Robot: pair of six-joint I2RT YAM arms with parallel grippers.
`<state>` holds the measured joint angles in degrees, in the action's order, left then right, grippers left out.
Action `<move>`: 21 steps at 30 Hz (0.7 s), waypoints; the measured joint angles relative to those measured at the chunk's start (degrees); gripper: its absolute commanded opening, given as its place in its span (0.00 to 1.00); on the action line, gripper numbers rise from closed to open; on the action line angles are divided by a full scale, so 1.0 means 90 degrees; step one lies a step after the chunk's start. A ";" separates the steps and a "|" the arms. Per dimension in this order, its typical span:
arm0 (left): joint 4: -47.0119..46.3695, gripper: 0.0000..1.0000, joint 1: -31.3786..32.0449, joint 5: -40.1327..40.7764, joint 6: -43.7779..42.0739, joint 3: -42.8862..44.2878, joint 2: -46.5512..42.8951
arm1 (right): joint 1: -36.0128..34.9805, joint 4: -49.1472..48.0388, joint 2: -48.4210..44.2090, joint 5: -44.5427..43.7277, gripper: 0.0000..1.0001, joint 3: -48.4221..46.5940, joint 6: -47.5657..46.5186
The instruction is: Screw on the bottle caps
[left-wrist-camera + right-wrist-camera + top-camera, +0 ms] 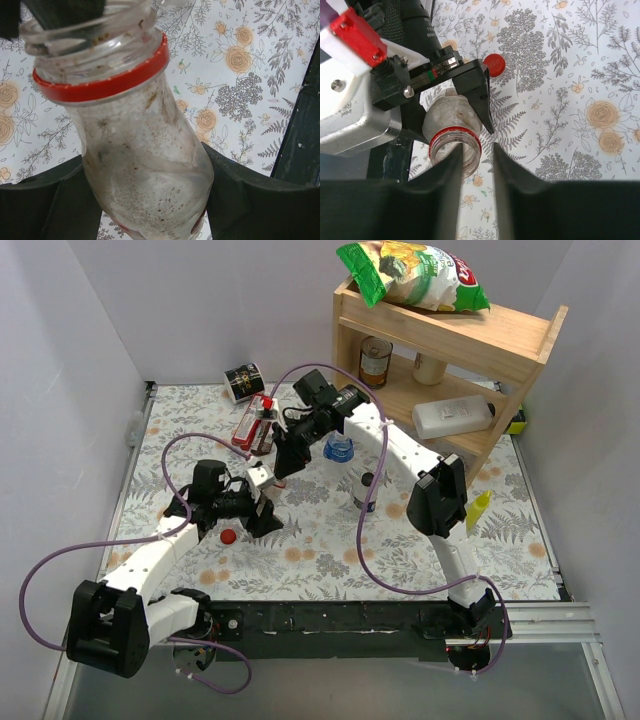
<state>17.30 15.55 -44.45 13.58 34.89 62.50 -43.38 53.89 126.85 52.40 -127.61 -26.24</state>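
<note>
Clear plastic, speckled inside, fills the left wrist view: the clear bottle (135, 120) sits between the dark fingers (50, 205) of the left gripper (147, 165), which press on both sides of its body, so the gripper is clamped on it. The bottle is held tilted; a red ring (100, 85) circles its neck and the threaded mouth above it is open. The red cap (494, 65) lies flat on the floral cloth (450, 560) just beside the left gripper, apart from the bottle.

The right gripper (476, 150) points at the bottle's mouth; its jaws stand a narrow gap apart with cloth and part of the mouth showing between them. The mouth sits right at one fingertip — whether it touches cannot be told.

Further right in the top view stand a blue-topped bottle (338, 448) and, nearer the arms, a dark-topped bottle (365, 485); both are too small to tell how their caps sit. Beyond the right arm a yellow squeeze bottle (478, 508) stands on the cloth; a wooden shelf (520, 335) fills the far right corner.
</note>
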 measured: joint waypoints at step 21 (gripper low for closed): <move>-0.0330 0.00 -0.0950 0.3427 0.2482 0.2817 -0.0097 | -0.0311 -0.0648 -0.2193 -0.1489 0.75 0.1367 -0.0605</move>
<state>14.33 7.01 -13.61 35.92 60.25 61.63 -46.17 48.05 107.11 39.00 -115.31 -31.68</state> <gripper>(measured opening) 0.639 0.706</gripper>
